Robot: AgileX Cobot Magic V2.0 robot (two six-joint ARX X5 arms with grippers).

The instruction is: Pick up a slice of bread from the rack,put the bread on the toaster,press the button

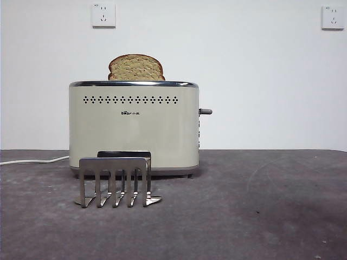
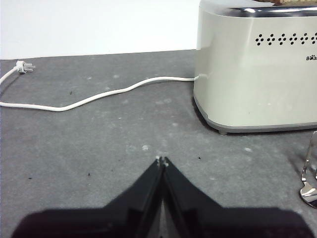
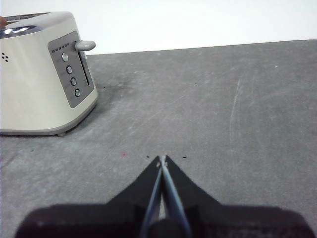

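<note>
The slice of bread (image 1: 136, 67) stands in the cream toaster (image 1: 134, 125), its domed top sticking up above the chrome rim. The steel rack (image 1: 115, 181) stands in front of the toaster and holds nothing. The grey lever button (image 1: 205, 111) sticks out of the toaster's right end, high up; it also shows in the right wrist view (image 3: 85, 45). My left gripper (image 2: 161, 160) is shut and empty, low over the table, to the left of the toaster (image 2: 255, 69). My right gripper (image 3: 162, 159) is shut and empty, to the right of the toaster (image 3: 42, 74). Neither arm shows in the front view.
A white power cord (image 2: 94, 97) with its plug (image 2: 23, 67) lies loose on the dark grey table left of the toaster. Two white wall sockets (image 1: 103, 15) sit high on the back wall. A rack edge (image 2: 310, 173) shows in the left wrist view.
</note>
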